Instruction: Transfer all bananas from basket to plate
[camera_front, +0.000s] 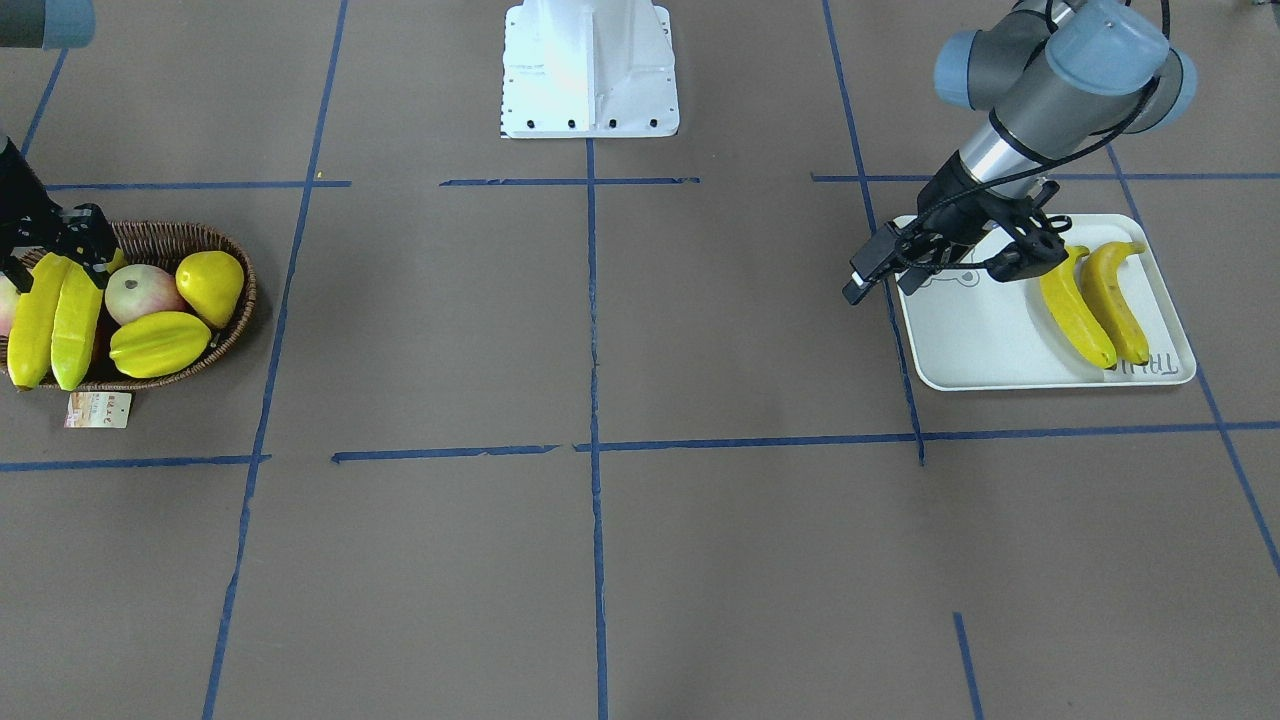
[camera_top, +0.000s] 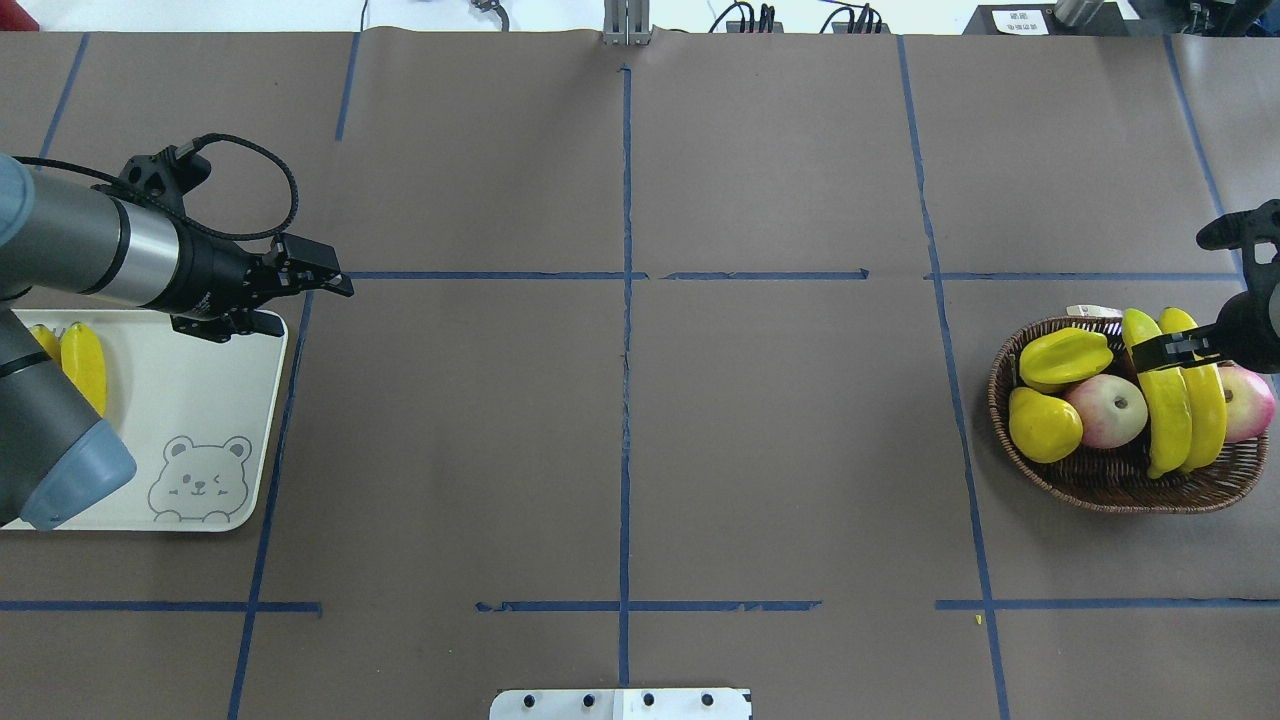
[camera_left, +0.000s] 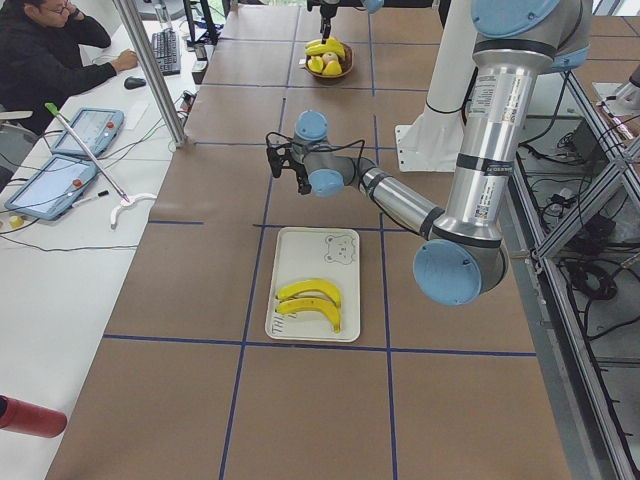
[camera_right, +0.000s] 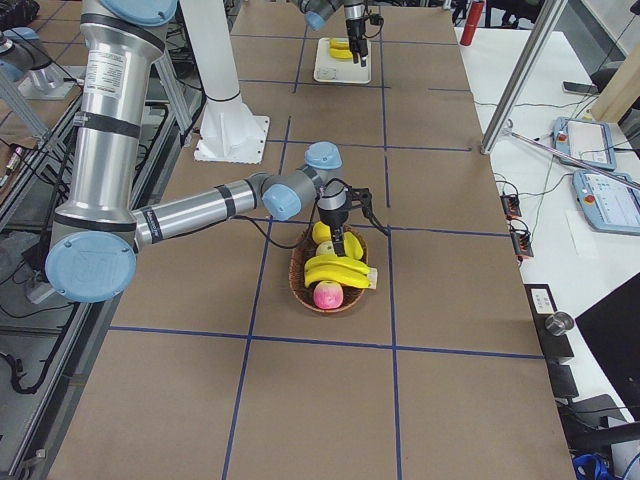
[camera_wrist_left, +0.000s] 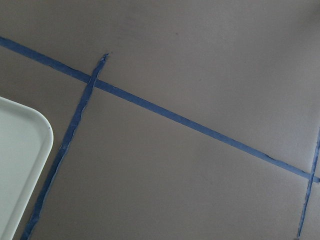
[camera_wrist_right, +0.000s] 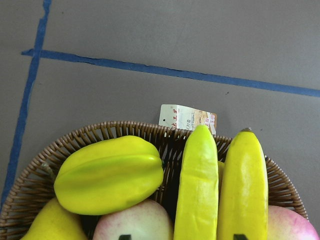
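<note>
Two yellow bananas (camera_top: 1165, 400) (camera_top: 1205, 410) lie side by side in the dark wicker basket (camera_top: 1130, 490) at the table's right end. They also show in the right wrist view (camera_wrist_right: 197, 190). My right gripper (camera_top: 1175, 348) hangs low over their far ends, fingers apart and across them. Two more bananas (camera_front: 1075, 310) (camera_front: 1115, 300) lie on the pale bear-face plate (camera_top: 200, 400). My left gripper (camera_top: 335, 280) is open and empty, just past the plate's far corner, over bare table.
The basket also holds a star fruit (camera_top: 1065, 358), a yellow pear (camera_top: 1043, 425) and two apples (camera_top: 1105, 410). A paper tag (camera_front: 98, 409) hangs from its rim. The robot's white base (camera_front: 590, 70) stands mid-table. Blue tape lines cross the brown table.
</note>
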